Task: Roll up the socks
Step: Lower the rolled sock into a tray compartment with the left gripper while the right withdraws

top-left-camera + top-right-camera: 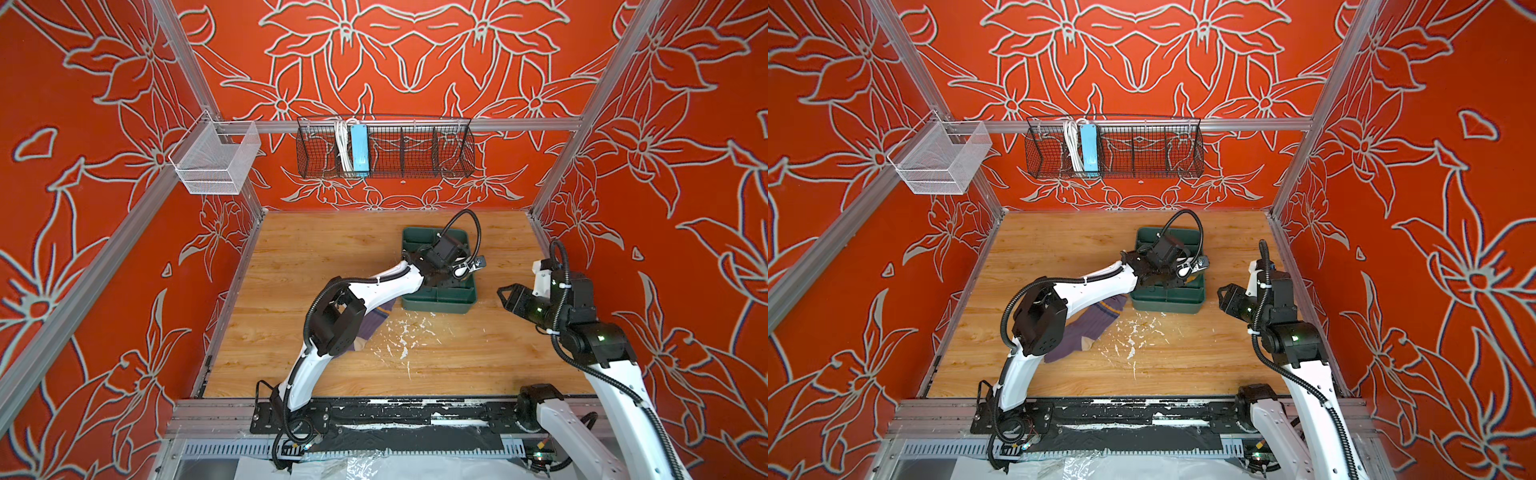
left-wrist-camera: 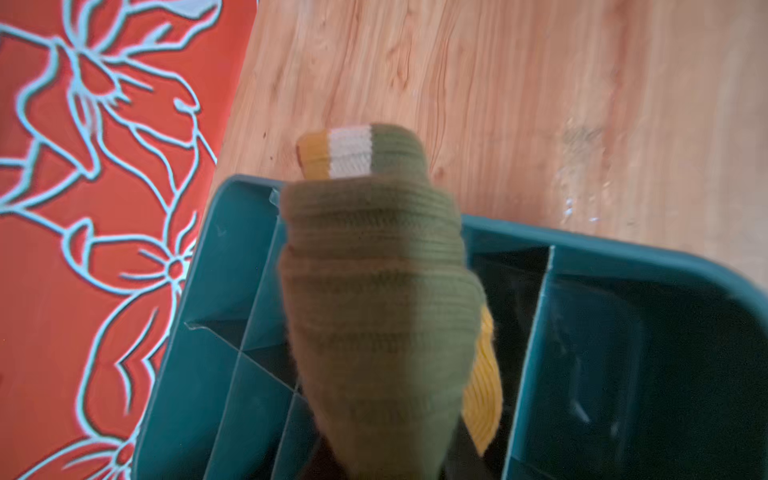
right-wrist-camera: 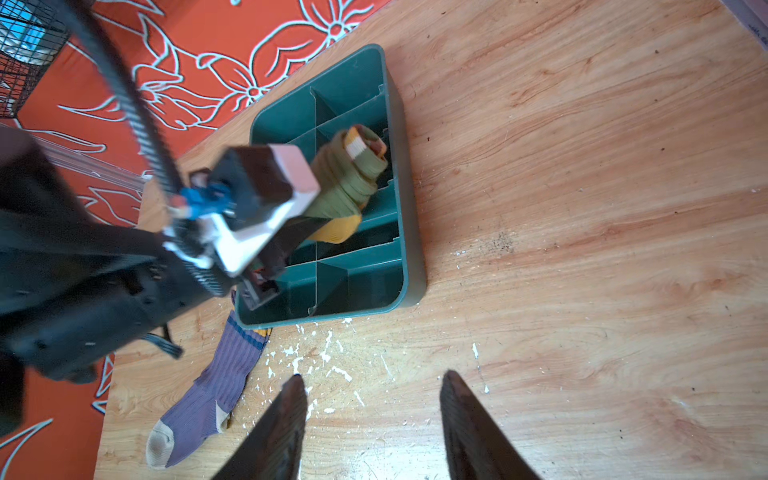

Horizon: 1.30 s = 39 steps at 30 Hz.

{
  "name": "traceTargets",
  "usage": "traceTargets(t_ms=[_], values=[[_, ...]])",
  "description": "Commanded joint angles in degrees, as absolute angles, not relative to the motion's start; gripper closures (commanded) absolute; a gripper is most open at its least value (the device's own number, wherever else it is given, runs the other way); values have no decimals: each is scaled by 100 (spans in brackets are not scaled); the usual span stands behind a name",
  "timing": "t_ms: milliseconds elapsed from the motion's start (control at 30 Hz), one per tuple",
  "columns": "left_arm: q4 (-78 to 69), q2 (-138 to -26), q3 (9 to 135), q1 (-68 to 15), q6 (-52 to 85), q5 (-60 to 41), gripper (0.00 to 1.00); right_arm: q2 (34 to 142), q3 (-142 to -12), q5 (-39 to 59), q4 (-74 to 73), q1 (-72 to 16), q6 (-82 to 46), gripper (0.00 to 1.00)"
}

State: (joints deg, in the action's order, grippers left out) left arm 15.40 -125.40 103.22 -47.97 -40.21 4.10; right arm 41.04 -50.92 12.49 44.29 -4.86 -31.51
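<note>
Sock in purple (image 1: 1096, 323) lies diagonally, cuff toward the green bin (image 1: 1167, 306).

Green divided tray (image 3: 412, 245) on wooden table (image 3: 582, 199)

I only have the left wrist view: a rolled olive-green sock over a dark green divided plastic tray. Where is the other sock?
Observer: The ribbed purple sock lies flat, unrolled, on the wooden table, its cuff at the near left corner of the green tray.
Operator: And the right gripper?
Observer: The right gripper is open and empty, hovering off the tray's near right corner.
Operator: Anything on the table between them?
Observer: White flecks scattered on the wood in front of the tray.
</note>
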Motion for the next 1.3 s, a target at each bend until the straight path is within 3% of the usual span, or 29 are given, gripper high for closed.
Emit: traceTargets(t_ms=[0, 100, 267, 467, 633, 1033, 1267], values=[[1033, -12866, 9963, -4923, -3980, 1044, 100, 4036, -5123, 1231, 4552, -510, -3135, 46], [999, -12739, 9736, -4998, -3918, 968, 100, 4022, -5133, 1217, 4588, -509, -3129, 46], [2157, -12598, 9912, -5012, -4003, -162, 100, 4044, -5115, 1204, 4499, -508, -3203, 46], [5259, -13711, 12023, -4936, -4375, -1078, 100, 4028, -5145, 1259, 4435, -511, -3296, 46], [6434, -14589, 13310, -4758, -4272, -1400, 100, 3936, -5146, 1200, 4505, -515, -3304, 46], [6752, -15170, 14030, -4440, -3911, -1585, 100, 4068, -5091, 1186, 4387, -498, -3392, 46], [6679, -15479, 14321, -4338, -3738, -1675, 87, 4460, -5019, 1231, 4166, -504, -3427, 46]])
